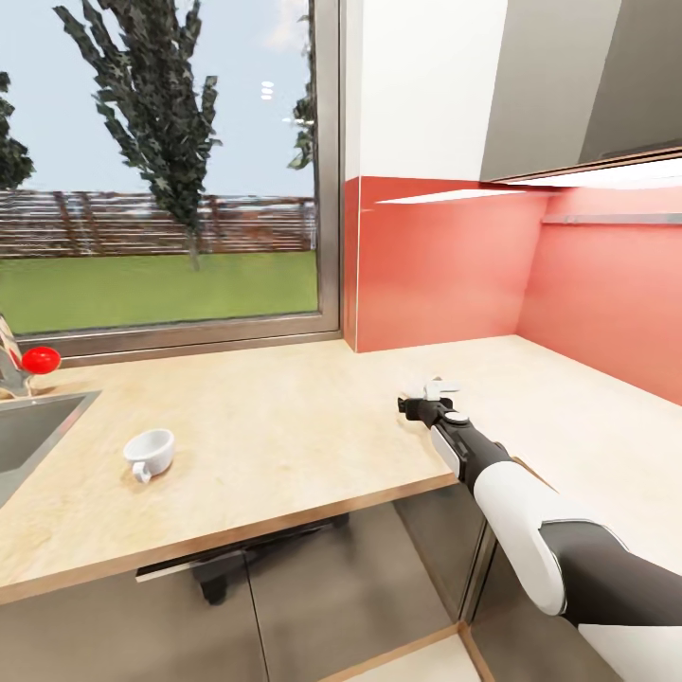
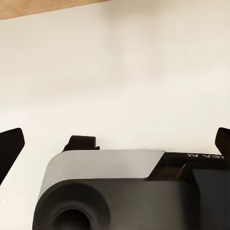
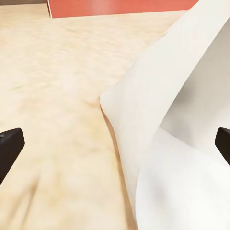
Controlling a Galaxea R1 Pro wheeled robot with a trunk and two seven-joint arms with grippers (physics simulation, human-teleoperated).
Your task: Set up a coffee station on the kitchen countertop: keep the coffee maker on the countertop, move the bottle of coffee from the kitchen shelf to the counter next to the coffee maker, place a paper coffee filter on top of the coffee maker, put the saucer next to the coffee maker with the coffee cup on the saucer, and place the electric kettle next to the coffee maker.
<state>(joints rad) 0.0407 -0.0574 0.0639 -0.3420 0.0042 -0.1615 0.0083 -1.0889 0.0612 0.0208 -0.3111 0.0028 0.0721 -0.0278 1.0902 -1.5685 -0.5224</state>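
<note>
A white paper coffee filter (image 1: 434,387) lies on the light tan kitchen countertop (image 1: 284,417) near the red corner wall. My right gripper (image 1: 423,402) reaches it from the counter's front edge. In the right wrist view the filter (image 3: 163,143) curls up close ahead, and the right gripper (image 3: 115,148) is open, its dark fingertips (image 3: 9,148) wide apart on either side of the paper. A small white coffee cup (image 1: 149,451) stands on the counter near the sink. My left gripper (image 2: 115,143) is open and holds nothing. The coffee maker, bottle, saucer and kettle are out of view.
A steel sink (image 1: 33,426) is set into the counter at the far left, with a red-knobbed tap (image 1: 40,359) behind it. A large window (image 1: 170,170) backs the counter. Red splashback (image 1: 445,265) and grey wall cabinets (image 1: 587,85) close the right corner. Dark drawer fronts (image 1: 284,606) sit below.
</note>
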